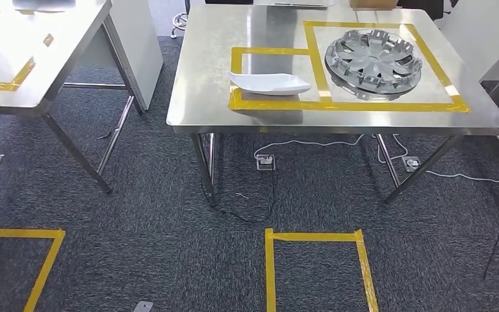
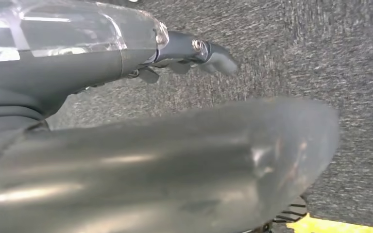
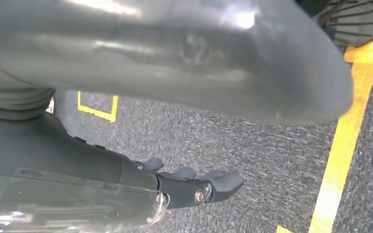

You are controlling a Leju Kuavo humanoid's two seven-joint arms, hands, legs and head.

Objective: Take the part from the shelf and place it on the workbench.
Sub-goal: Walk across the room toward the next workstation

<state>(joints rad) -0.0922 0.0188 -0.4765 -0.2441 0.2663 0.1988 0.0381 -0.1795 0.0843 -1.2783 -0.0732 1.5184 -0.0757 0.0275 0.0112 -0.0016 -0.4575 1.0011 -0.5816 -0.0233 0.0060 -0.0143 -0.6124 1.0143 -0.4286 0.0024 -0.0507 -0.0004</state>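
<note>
Lying flat on the workbench (image 1: 201,97), the round part (image 1: 373,64) faces up; both hands empty, fingers apart.

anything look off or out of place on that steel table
Nothing stands out. The round grey hubcap lies flat inside the larger yellow tape frame, and the white curved tray-like part sits inside the smaller frame beside it. No visible damage.
</note>
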